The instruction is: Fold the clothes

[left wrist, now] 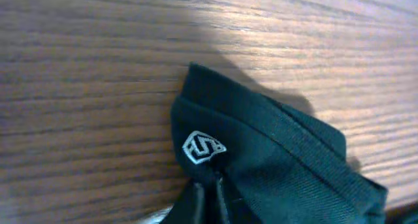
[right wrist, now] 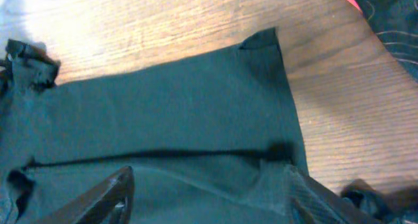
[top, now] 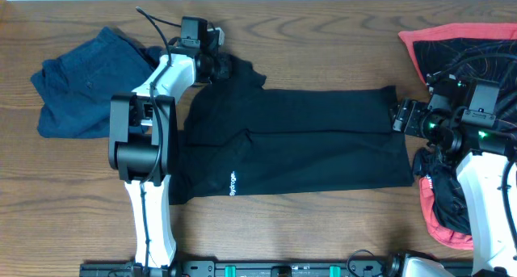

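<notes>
I see the black garment (top: 299, 140) spread flat mid-table, its far-left corner bunched. The navy garment (top: 81, 83) lies crumpled at left, the red-trimmed garment (top: 452, 47) at right.

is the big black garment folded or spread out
Spread out, not folded compact: the black garment lies full length across the table. One lengthwise line runs along it; seam or layer edge, cannot tell.

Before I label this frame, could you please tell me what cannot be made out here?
- Lettering on the black garment: overhead, too small to read.
- Red-trimmed garment: overhead, cut off by the right edge, partly under the right arm.
- Left gripper fingertips: overhead, lost against dark fabric; left wrist view, cut off at the bottom edge.
</notes>
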